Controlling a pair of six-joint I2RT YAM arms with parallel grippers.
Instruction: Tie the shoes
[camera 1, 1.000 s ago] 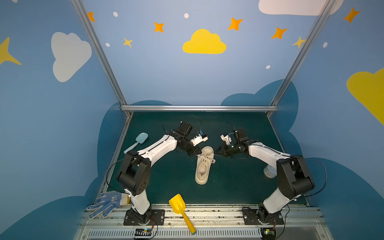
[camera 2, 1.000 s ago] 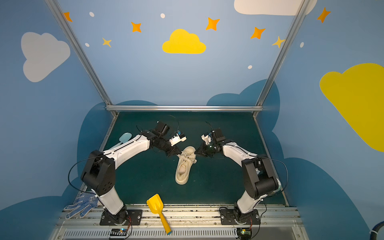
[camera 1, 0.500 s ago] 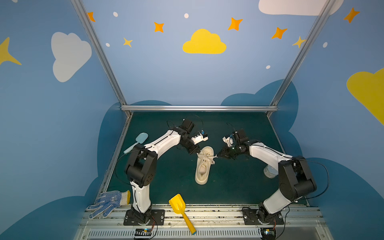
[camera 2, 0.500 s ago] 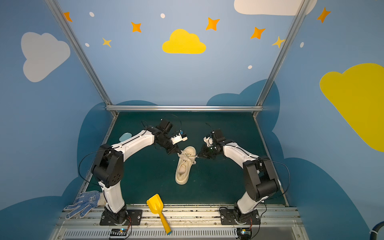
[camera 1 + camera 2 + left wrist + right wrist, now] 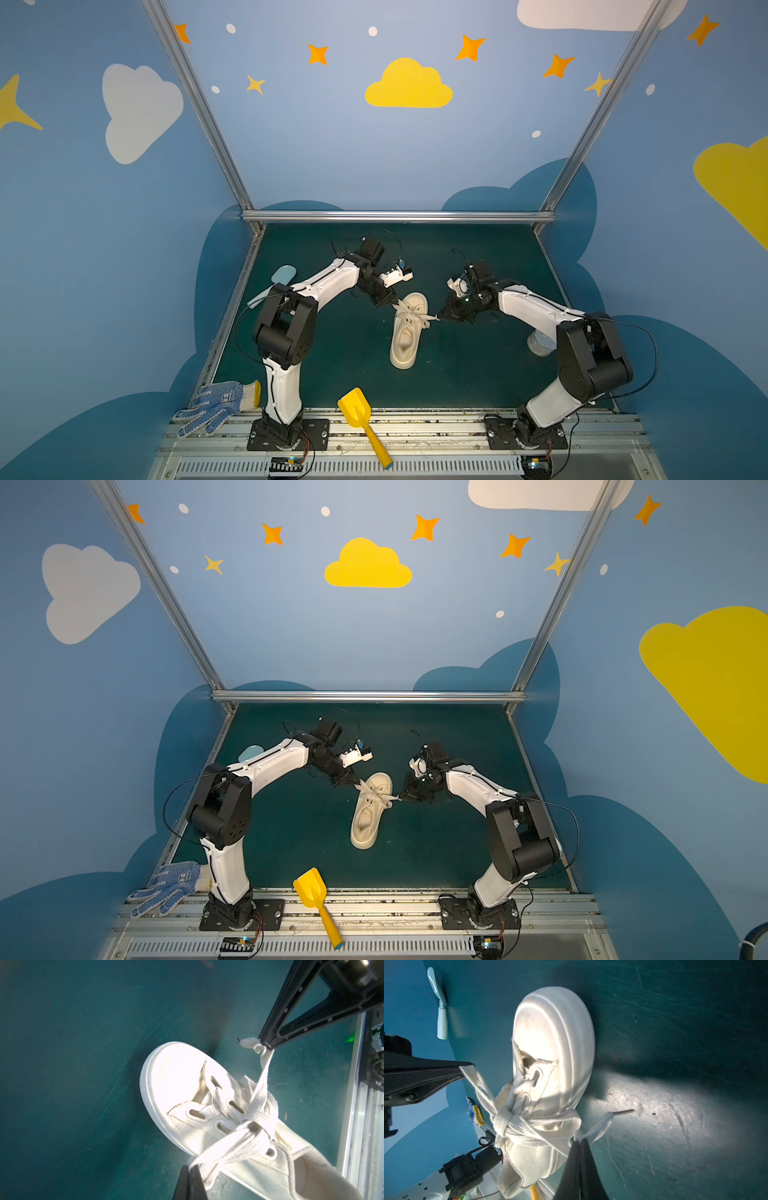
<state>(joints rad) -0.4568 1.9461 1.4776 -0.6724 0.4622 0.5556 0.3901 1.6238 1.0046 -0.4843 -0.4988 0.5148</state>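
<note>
Pinching a lace loop in left fingers point(image 5: 197, 1188) and a lace end in right fingers point(image 5: 591, 1180); liable to lose one, or drag the sneaker point(image 5: 405, 345) along the table point(image 5: 332, 357), if tugged unevenly.

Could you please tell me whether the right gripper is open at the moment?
No, the right gripper is shut on a lace, pinching it just short of the lace's tip.
</note>
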